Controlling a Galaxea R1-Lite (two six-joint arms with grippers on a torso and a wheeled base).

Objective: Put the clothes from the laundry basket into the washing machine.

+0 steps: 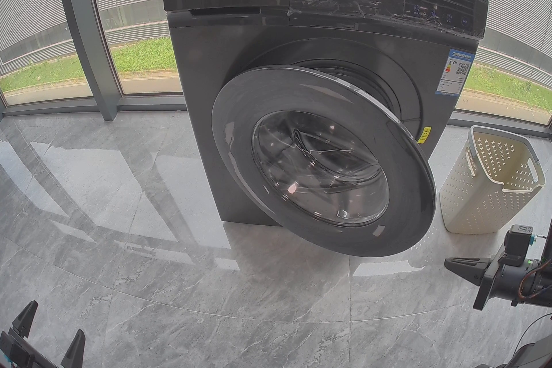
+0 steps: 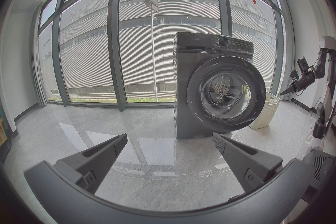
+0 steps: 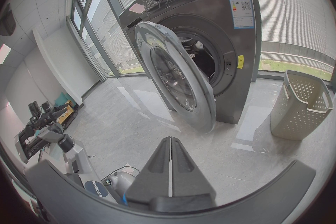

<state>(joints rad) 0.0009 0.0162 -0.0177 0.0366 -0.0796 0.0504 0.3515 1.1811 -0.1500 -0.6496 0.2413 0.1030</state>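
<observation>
A dark grey washing machine stands by the windows with its round door swung open. Dark clothing lies inside the drum. A cream perforated laundry basket stands on the floor to the machine's right; no clothes show over its rim. My left gripper is low at the near left, open, with nothing between its fingers. My right gripper hovers well above the floor in front of the basket, shut and holding nothing, its fingers pressed together.
Glossy grey marble floor spreads in front of the machine. Tall windows with dark frames stand behind it. The open door juts out over the floor toward me.
</observation>
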